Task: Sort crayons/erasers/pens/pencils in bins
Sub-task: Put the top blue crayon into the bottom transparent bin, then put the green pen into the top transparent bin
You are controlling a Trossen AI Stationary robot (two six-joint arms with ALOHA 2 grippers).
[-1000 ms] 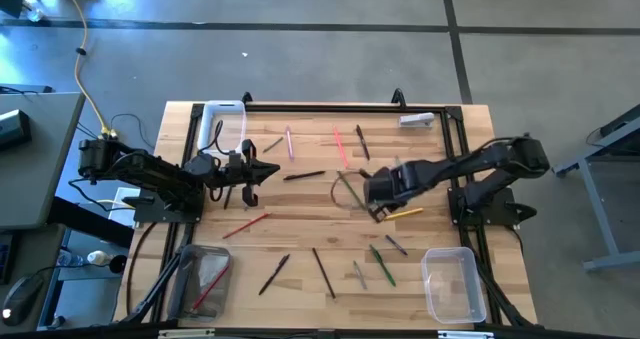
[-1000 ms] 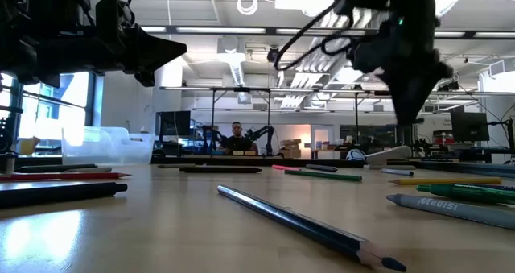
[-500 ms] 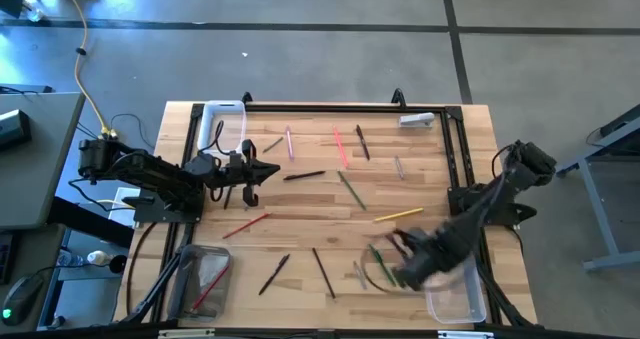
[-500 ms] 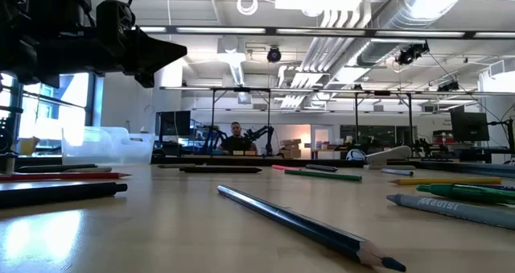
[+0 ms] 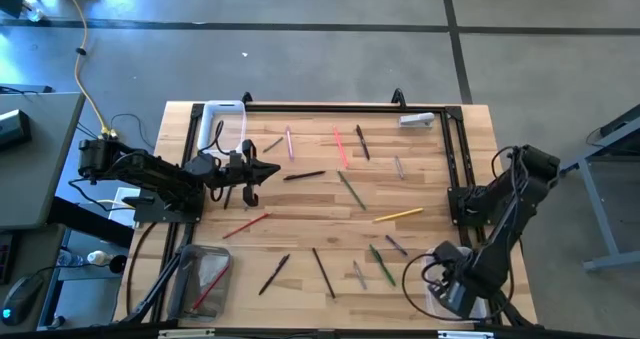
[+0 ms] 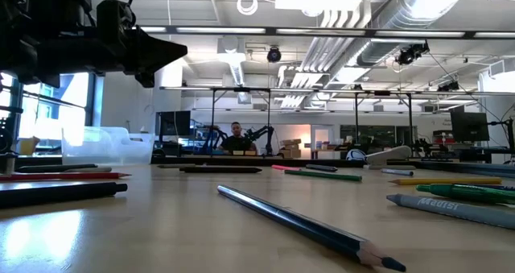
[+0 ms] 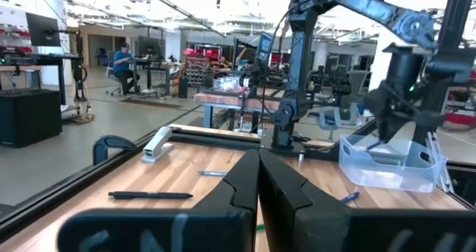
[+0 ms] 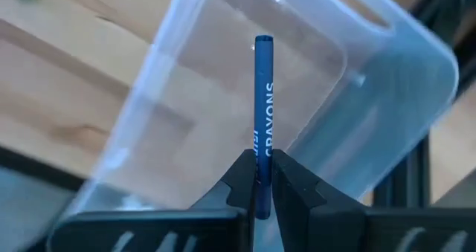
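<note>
Swung from mid-table to the near-right corner: right gripper [image 8: 260,179] now above the clear bin [image 8: 387,96], clenched on a blue crayon [image 8: 262,111] pointing lengthwise into it. Left gripper [image 7: 259,179] idle, shut.

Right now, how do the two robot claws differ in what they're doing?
The right gripper pinches a blue crayon above a clear bin at the table's near right corner; the left gripper holds nothing. The right one points down over the bin; the left hovers level near the white-rimmed bin. Both are closed.
</note>
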